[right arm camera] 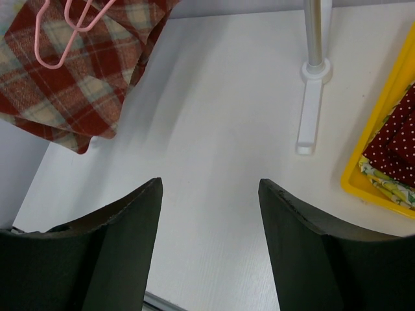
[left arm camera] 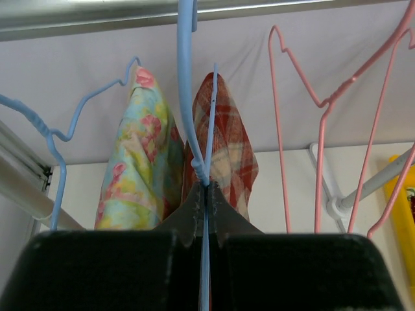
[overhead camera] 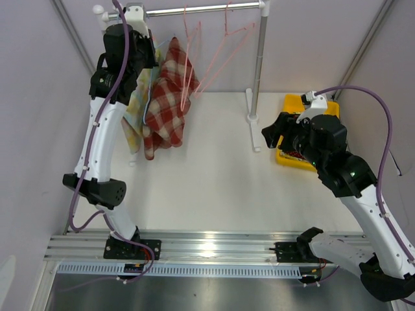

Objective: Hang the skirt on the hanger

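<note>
Since the checked skirt point(overhead camera: 166, 103) is already draped over the blue hanger point(left arm camera: 183, 97) pinched by the left gripper point(left arm camera: 206, 189), only release is judged left; the right gripper point(right arm camera: 209, 186) is spread wide.

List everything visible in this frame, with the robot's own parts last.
clothes rail: one, silver bar on white post, far side of table
blue hangers: two, blue, at the rail
pink hangers: at least two, pink, bare, right of the garments
plaid skirt: one, red and cream, hanging at the rail
floral garment: one, yellow, blue and pink, left of the skirt
bin: one, yellow, table's right side
folded clothes: at least two, dark red dotted and yellow patterned, in the bin
table: one, white
left fingers: black, shut on a blue hanger
right fingers: black, open, empty, above the table
</note>
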Robot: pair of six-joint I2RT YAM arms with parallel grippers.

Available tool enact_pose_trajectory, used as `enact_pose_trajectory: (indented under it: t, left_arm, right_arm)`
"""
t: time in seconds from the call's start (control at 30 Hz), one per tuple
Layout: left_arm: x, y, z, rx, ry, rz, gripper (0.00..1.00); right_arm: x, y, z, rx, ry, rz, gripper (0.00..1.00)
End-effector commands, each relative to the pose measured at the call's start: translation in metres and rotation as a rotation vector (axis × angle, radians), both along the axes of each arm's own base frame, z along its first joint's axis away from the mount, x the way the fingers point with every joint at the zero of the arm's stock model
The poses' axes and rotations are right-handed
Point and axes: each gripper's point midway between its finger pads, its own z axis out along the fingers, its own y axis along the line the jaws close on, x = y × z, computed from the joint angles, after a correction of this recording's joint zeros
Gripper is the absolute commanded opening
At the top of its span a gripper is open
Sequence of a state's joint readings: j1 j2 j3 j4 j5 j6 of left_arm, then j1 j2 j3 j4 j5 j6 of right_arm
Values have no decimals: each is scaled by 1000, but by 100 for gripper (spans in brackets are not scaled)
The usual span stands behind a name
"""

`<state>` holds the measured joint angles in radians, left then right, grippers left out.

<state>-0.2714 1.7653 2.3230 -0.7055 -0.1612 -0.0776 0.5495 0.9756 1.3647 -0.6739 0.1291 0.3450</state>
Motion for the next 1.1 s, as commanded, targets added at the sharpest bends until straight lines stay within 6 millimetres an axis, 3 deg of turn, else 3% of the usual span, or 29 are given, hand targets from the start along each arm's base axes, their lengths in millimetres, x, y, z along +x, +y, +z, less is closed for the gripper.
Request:
enact_pose_trajectory:
  t: [0.0,0.1,0.3,0.47,0.67,0.83,1.07]
  left_arm:
    - [5,-1,58,-45,-210,-33,0]
    - [10,-1,53,-50,-204,-34,0]
    - [9,0,62,-59,-244,-30,0]
    - [8,2,74,-56,-292,-22,0]
    - [-10,7,99,-67,-361,-21,0]
    - [-7,15,111,-63,-384,18,0]
    - [24,13,76,-53,-308,26,0]
  right_arm:
    - [5,0,12,3,-64,7,67]
    - [8,0,12,8,-70,8,67]
    - [10,3,15,20,-88,20,67]
    - [11,10,12,31,-81,50,67]
    - [14,10,6,21,-74,44,67]
    - [17,12,6,19,-75,49,67]
    - [21,12,2,11,-63,42,67]
